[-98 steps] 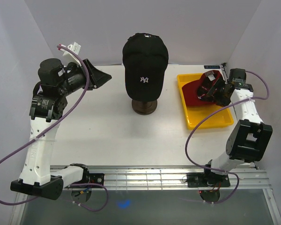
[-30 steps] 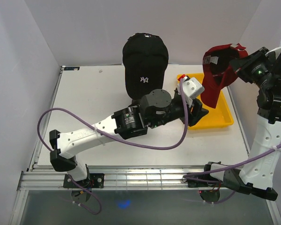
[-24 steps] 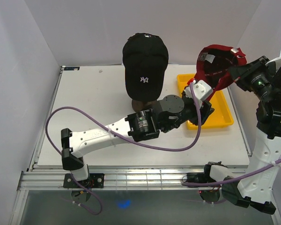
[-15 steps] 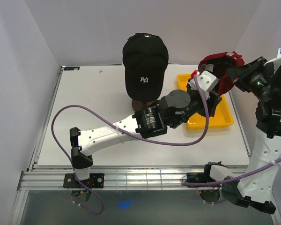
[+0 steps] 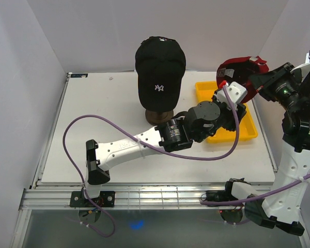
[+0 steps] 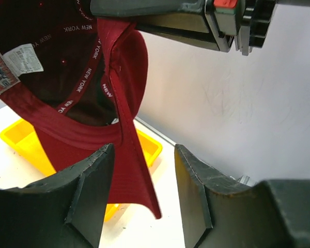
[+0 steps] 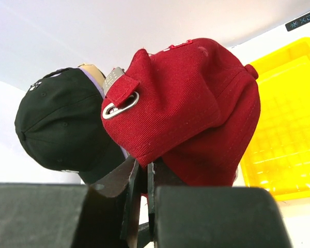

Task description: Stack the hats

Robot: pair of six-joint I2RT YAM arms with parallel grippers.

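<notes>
Showing the stacking task at one instant: a shallow yellow plastic tray point(image 5: 248, 132) lay along the right edge of the white table point(image 5: 93, 113), toward its far right corner. Where the arm and cap left it uncovered, its gridded floor was bare. The red fabric baseball cap point(image 5: 235, 67) was not in the tray but hung in the air above its far end. The right gripper point(image 7: 142, 173) was fully closed, pinching the cap's rim fabric close to the rear strap and metal buckle. The cap's long axis, strap to brim, ran roughly upright, with the curved brim pointing down at the tray and the hollow inside facing the left arm. The left gripper point(image 6: 144, 194) reached across the table with its jaws wide apart and nothing clamped; the brim tip hung between the two fingers, and contact could not be judged. Near the middle of the far edge, the black fabric cap with white "NY" lettering point(image 5: 159, 67) sat on a stand with a dark round base point(image 5: 160, 116), brim toward the near edge.
</notes>
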